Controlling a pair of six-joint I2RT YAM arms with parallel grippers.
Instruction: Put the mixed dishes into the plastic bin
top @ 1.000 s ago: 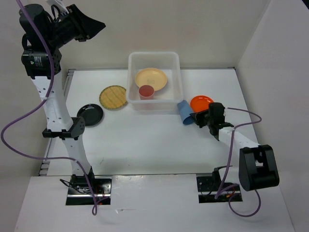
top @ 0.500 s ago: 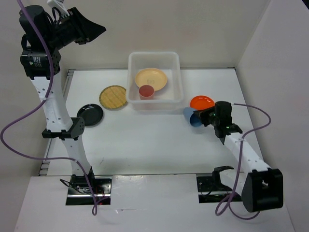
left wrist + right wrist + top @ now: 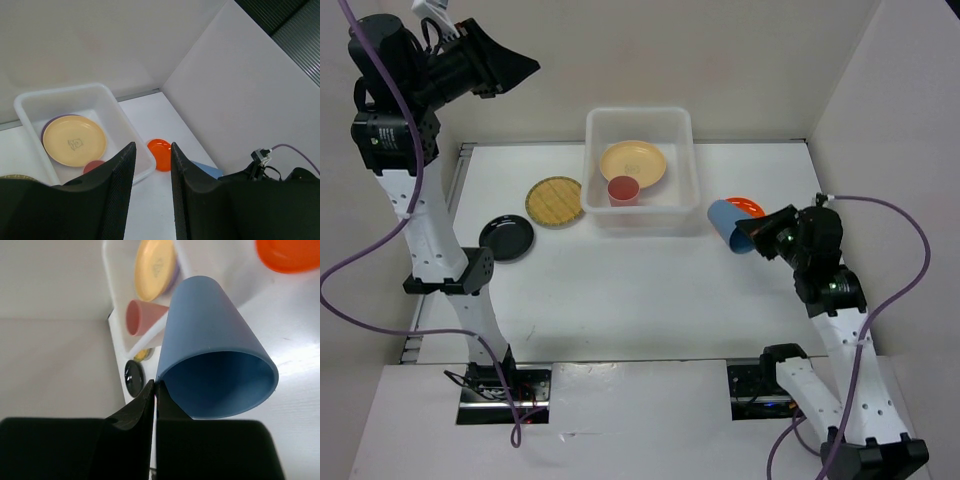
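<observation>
Lifting: blue cup (image 3: pixel 728 224) has been raised off the counter, right of the bin (image 3: pixel 640 113).
Right end effector (image 3: pixel 752 233): clenched on the cup's rim.
Left end effector (image 3: pixel 152 150): released, empty.
Meaning: transfer into the bin can be started.

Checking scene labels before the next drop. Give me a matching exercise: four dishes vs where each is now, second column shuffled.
1. blue cup
2. pink-red cup
3. orange plate
4. woven-pattern tan plate

A. on the table, left of the plastic bin
B. gripped at its rim by the right gripper
C. on the table, right of the bin
D. inside the bin

Pairs: 1-B, 2-D, 3-C, 4-A
</observation>
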